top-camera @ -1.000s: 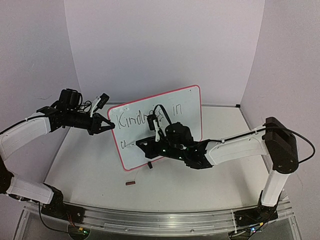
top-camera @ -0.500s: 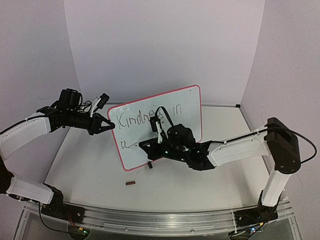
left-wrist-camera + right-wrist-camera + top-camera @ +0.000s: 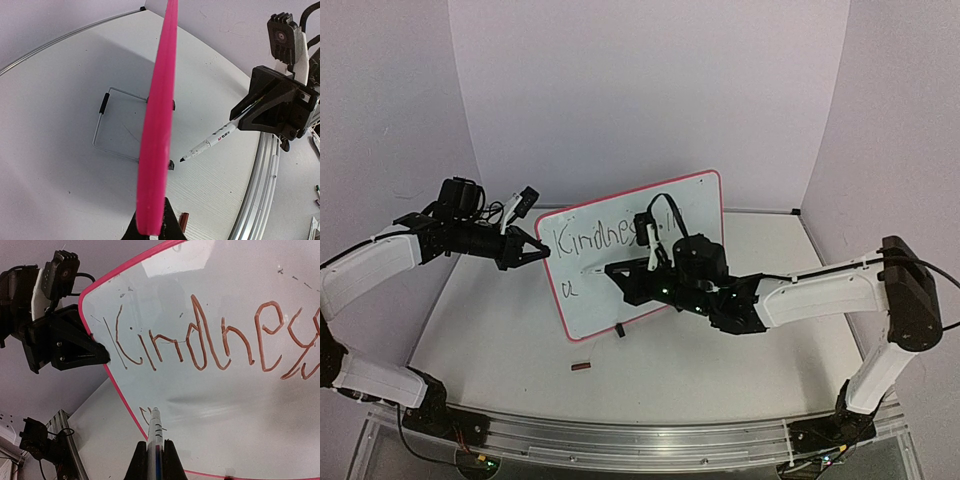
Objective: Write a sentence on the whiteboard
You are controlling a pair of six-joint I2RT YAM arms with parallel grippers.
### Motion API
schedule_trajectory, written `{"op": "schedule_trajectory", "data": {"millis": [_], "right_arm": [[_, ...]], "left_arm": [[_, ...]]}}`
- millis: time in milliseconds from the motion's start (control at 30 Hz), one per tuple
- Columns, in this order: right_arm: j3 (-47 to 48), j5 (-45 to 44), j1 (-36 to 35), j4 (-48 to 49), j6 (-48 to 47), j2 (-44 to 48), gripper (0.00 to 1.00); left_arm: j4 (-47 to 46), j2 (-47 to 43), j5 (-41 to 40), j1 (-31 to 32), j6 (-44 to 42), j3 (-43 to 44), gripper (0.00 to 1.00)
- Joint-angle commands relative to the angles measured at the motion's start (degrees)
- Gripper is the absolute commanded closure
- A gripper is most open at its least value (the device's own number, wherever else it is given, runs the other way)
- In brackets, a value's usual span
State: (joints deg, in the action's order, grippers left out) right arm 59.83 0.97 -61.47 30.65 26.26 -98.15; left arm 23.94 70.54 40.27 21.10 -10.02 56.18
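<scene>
Whiteboard edge sits clamped in the left tool, the right tool clamped on a marker near the sentence.

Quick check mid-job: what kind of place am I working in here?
Probably a lab test booth: plain white walls enclose the table, an aluminium rail runs along its near edge, and the whiteboard is a tabletop one.

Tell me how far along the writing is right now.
Done: the top line of the sentence reads "Kindnes" and runs on behind the right arm. In hand: the left gripper clamps the whiteboard by its rim. The right gripper holds the marker, tip beside one small letter starting the second line, seemingly just off the surface. Left: the rest of that line, mostly blank board.
</scene>
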Motion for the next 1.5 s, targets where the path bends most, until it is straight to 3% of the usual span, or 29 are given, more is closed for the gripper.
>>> {"op": "schedule_trajectory", "data": {"millis": [0, 1033, 1467], "right_arm": [[0.10, -0.25, 0.10, 2.55, 0.90, -0.57, 1.00], [4.85, 0.09, 0.47, 2.66, 0.12, -6.16, 1.00], [2.73, 1.24, 0.44, 1.52, 2.05, -7.44, 1.00]], "left_arm": [[2.42, 1.32, -2.92, 1.04, -1.90, -0.10, 1.00], [2.42, 1.35, -2.92, 1.12, -1.90, -0.06, 1.00], [2.45, 1.45, -2.82, 1.13, -1.83, -0.06, 1.00]]}}
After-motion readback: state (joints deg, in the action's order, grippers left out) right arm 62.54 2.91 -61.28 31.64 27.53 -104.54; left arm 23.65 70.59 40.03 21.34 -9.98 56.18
